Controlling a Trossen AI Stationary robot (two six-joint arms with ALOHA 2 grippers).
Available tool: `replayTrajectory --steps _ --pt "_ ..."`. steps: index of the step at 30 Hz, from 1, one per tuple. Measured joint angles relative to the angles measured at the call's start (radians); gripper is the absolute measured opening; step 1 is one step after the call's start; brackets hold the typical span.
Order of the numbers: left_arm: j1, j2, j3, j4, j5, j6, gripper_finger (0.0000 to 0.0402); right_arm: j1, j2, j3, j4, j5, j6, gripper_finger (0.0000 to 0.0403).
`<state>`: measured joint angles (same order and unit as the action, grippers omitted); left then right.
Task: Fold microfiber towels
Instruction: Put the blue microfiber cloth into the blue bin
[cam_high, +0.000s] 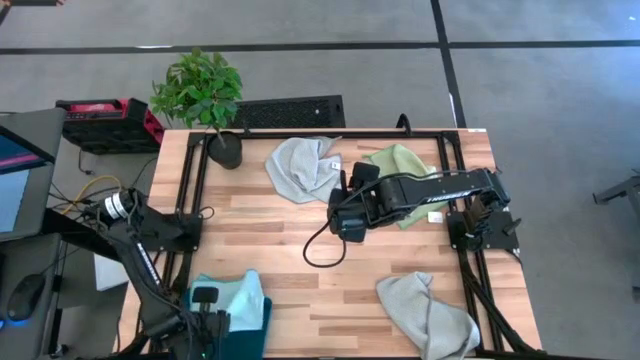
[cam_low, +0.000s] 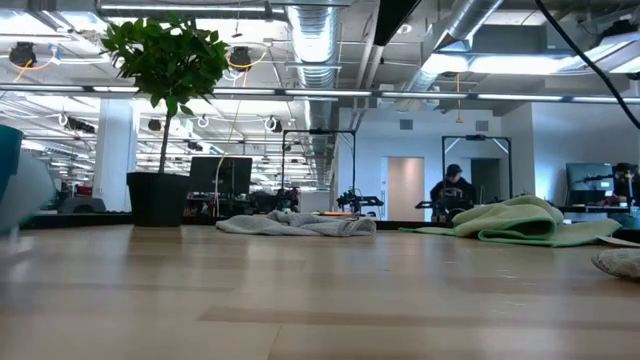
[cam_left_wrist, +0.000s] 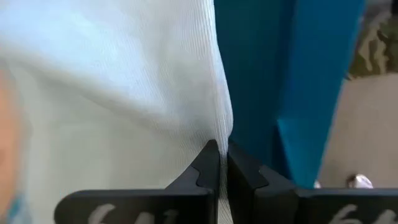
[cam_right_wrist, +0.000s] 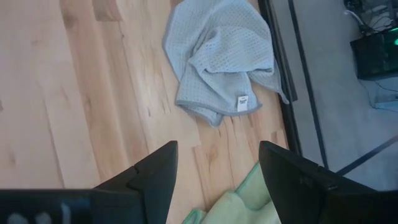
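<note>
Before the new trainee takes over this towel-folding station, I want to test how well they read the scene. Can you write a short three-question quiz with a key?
1. True or false: the right gripper hangs with its jaws open over bare wood, holding nothing.
2. Which towel carries the small white tag? A) the light green towel B) the grey towel at the far edge C) the grey towel at the near edge
3. Fill in: the left gripper has its jaws shut on the light blue towel, which it holds over the teal ____.

Key: 1 true; 2 B; 3 bin.
</note>
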<state>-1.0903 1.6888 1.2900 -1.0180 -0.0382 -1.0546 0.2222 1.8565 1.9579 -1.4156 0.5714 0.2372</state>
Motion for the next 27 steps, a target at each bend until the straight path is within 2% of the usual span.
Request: replayTrajectory --steps 10,13,19,27 --pt "-0.002 0.099 -0.002 0.088 0.113 0.010 0.0000 0.000 0.000 0.000 0.004 -0.002 -0.006 0.0249" --pt "-0.002 0.098 -0.001 0.142 0.113 0.010 0.0000 0.000 0.000 0.000 0.004 -0.003 -0.006 0.0249" --pt "-0.008 0.098 -0.001 0.133 0.109 -0.011 0.0002 0.000 0.000 0.000 0.007 -0.005 -0.009 0.0249" --pt "-0.008 0.098 -0.001 0.116 0.082 -0.072 0.0029 0.000 0.000 0.000 0.008 -0.004 -0.009 0.0249"
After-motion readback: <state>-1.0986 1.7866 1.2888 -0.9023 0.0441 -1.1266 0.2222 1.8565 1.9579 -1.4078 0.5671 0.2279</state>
